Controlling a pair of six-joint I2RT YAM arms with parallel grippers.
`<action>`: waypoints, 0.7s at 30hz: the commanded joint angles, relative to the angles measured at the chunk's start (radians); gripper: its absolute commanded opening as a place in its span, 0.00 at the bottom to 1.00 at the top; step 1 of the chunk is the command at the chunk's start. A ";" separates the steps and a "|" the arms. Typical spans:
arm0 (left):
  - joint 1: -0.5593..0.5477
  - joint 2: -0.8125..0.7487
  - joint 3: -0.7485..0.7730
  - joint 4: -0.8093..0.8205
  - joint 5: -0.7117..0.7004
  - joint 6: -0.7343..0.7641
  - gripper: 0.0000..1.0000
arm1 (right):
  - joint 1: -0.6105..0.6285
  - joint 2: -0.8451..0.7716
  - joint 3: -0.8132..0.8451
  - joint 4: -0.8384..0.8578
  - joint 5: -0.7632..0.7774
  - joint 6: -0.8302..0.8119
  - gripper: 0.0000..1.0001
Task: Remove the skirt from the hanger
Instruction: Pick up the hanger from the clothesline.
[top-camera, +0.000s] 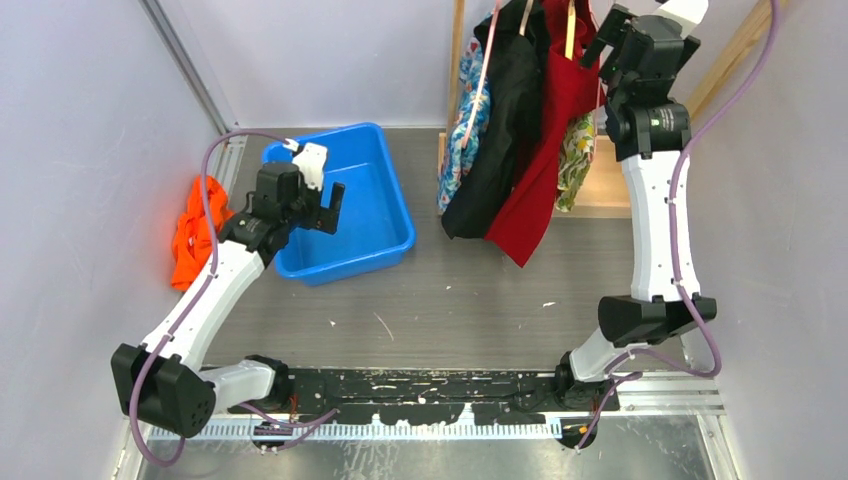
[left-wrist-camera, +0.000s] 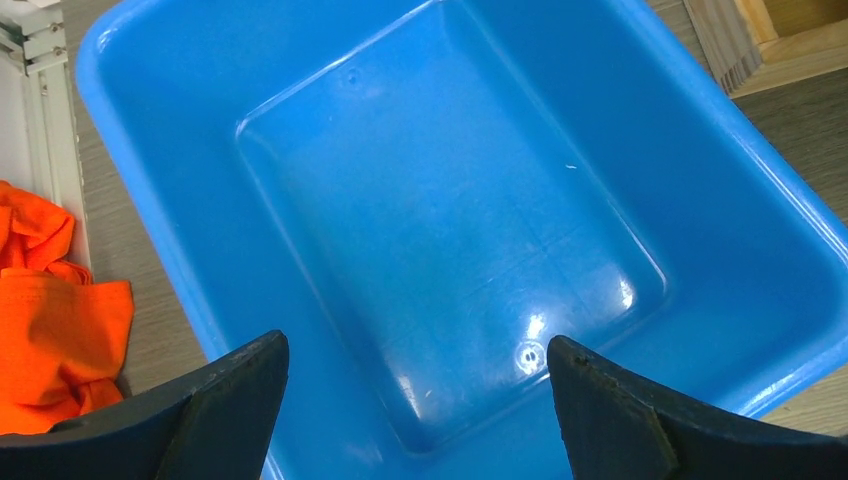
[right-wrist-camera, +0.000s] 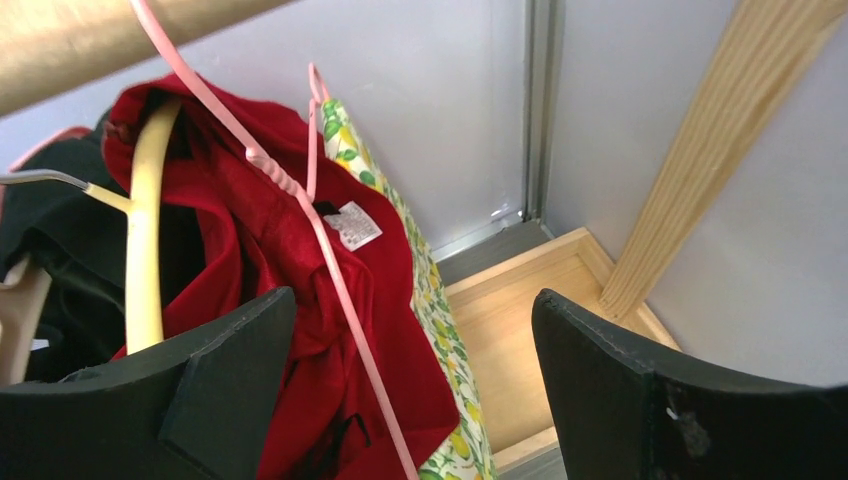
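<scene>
One skirt (right-wrist-camera: 440, 340) hangs before right pincer (right-wrist-camera: 412, 295).

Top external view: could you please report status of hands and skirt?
Left hand open over blue plastic bin. Right hand open at red fabric garment, not gripping. Garment on curved yellow hanger; thin pink hanger crosses it.

A: Right wrist camera, and the right gripper (right-wrist-camera: 412, 300) sits spread wide, 2 dark fingers (right-wrist-camera: 200, 400) framing the rack.
B: A red garment (right-wrist-camera: 250, 240) fills the left side, draped on a yellow hanger (right-wrist-camera: 145, 230), with a white label (right-wrist-camera: 352, 225) showing.
A: A thin pink hanger (right-wrist-camera: 255, 158) slices diagonally across the red cloth, down from the wooden rod (right-wrist-camera: 100, 40).
B: Just right of the red, a lemon-print garment (right-wrist-camera: 352, 160) hangs edge-on. Black fabric (right-wrist-camera: 50, 250) is at far left.
A: Lower right, a wooden base (right-wrist-camera: 520, 330), and 1 slanted wooden post (right-wrist-camera: 720, 140) against the grey wall (right-wrist-camera: 430, 100).
</scene>
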 joint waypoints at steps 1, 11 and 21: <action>-0.005 -0.023 -0.007 0.041 -0.012 -0.003 0.99 | 0.003 0.030 0.049 0.029 -0.066 0.026 0.92; -0.004 -0.011 -0.012 0.062 -0.014 0.001 0.99 | 0.003 0.100 0.080 0.081 -0.039 -0.032 0.93; -0.003 0.000 -0.006 0.070 -0.035 0.019 0.99 | 0.001 0.250 0.224 0.126 -0.031 -0.042 0.93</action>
